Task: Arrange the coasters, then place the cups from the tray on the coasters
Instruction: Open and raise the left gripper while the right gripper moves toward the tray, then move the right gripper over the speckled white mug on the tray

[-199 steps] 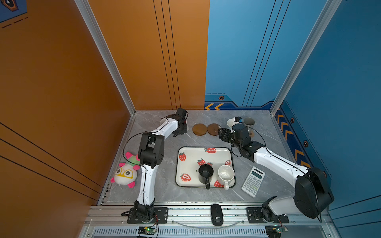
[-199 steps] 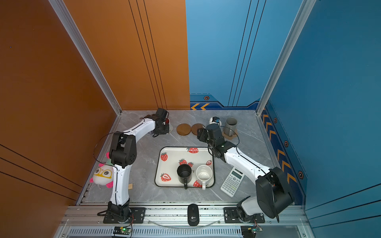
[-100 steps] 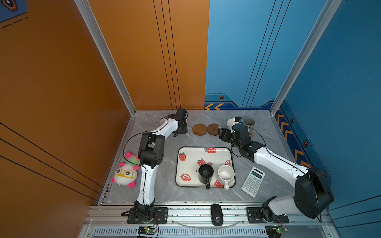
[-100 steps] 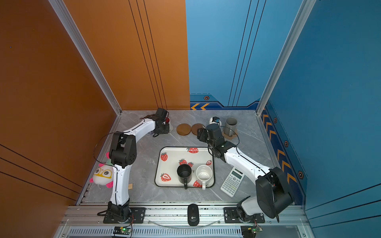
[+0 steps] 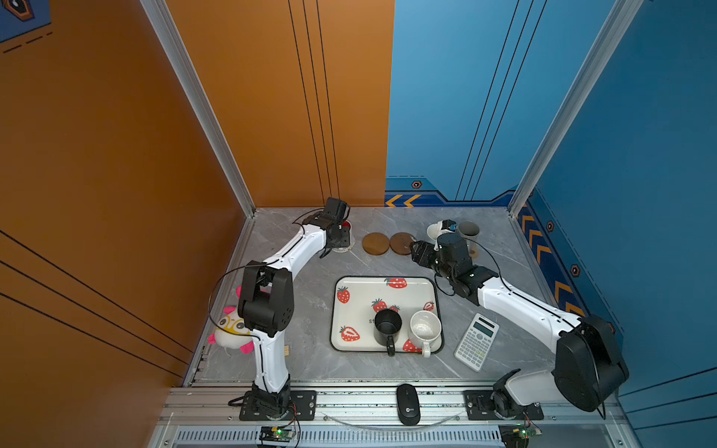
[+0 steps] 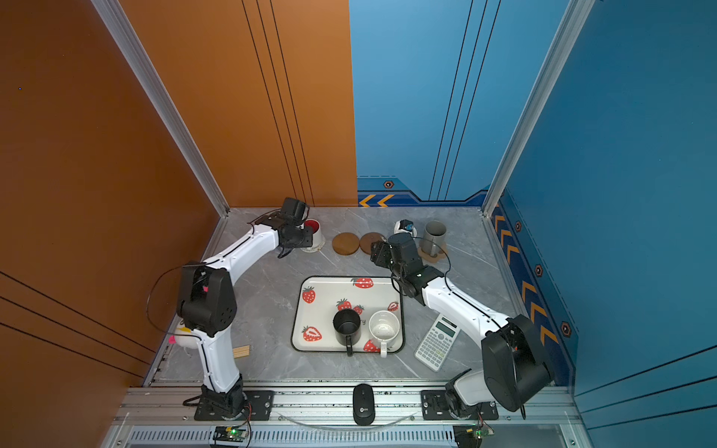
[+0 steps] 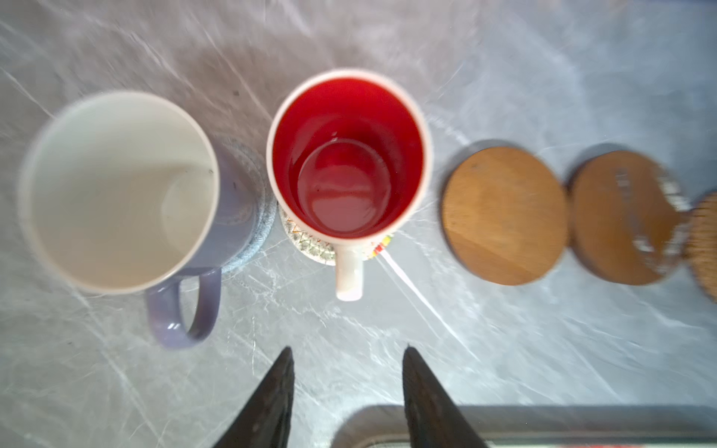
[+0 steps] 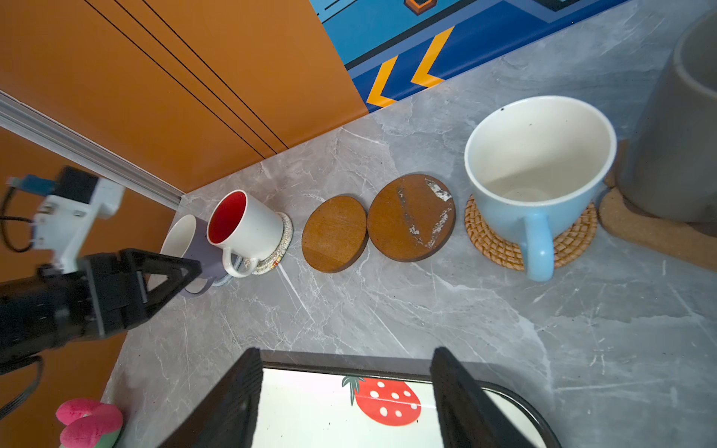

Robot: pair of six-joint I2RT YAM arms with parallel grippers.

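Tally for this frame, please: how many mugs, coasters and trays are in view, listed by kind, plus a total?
Handled mugs: 6 (lavender, red-lined white, light blue, grey, black, speckled cream)
Flat coasters: 6 (grey-blue woven, cream woven, two brown wooden discs, tan rattan, brown paw-shaped)
Cream strawberry-print tray: 1
Total: 13

Black mug (image 5: 388, 324) and speckled mug (image 5: 425, 329) stand upright on strawberry tray (image 5: 364, 286).

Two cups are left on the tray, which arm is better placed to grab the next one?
Right, probably. The right gripper hangs open at the far rim of the tray, nearer the speckled cup. The left gripper, also open, is off at the red-lined mug in the far corner.
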